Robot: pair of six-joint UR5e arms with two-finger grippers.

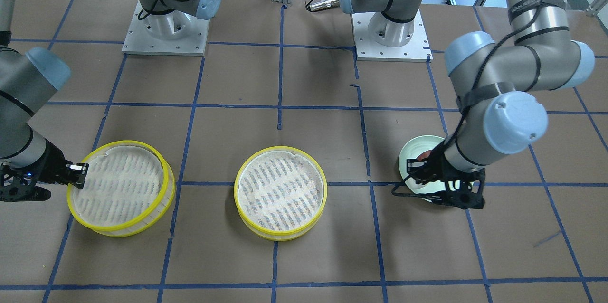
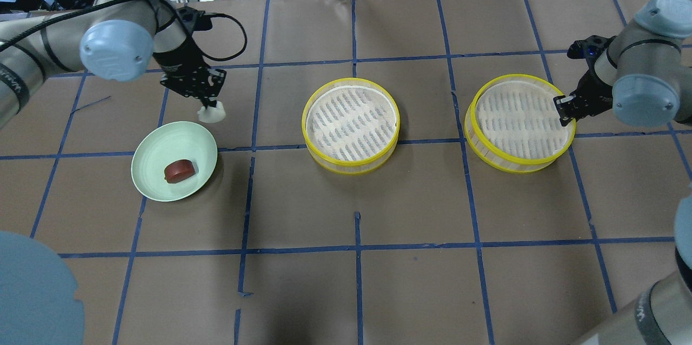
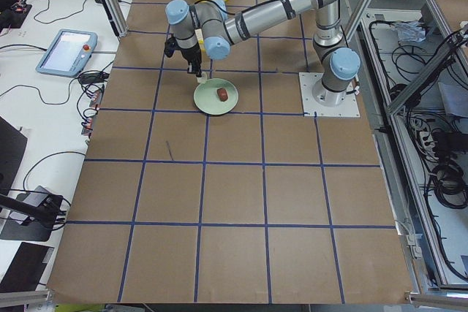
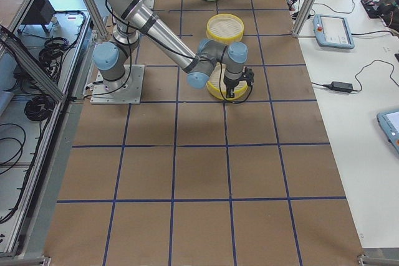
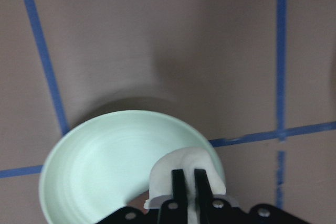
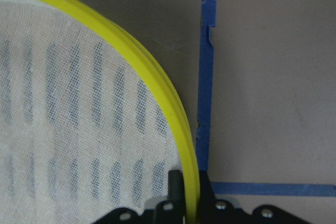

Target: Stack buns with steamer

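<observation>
Bare surface (image 2: 275,118) lies between plate (image 2: 162,142) and middle steamer (image 2: 351,168). A narrower gap reaches the right steamer (image 2: 519,166), right tool (image 2: 563,106) clamping its rim.

Blue-taped brown table (image 2: 411,291) — teach pendant (image 3: 67,50) alongside

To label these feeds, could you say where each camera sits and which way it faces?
Overhead: behind the robot, looking down; left gripper at view's left, right gripper opposite.
Front-facing: across the table, facing the robot; both arms, mirrored.
Exterior left: table's end; left arm near.
Exterior right: other end; right arm near.
Left wrist: downward; fingers clamp white bun by green plate.
Right wrist: downward; fingers straddle outer steamer's rim.
Shared: overhead and left wrist show that bun.
</observation>
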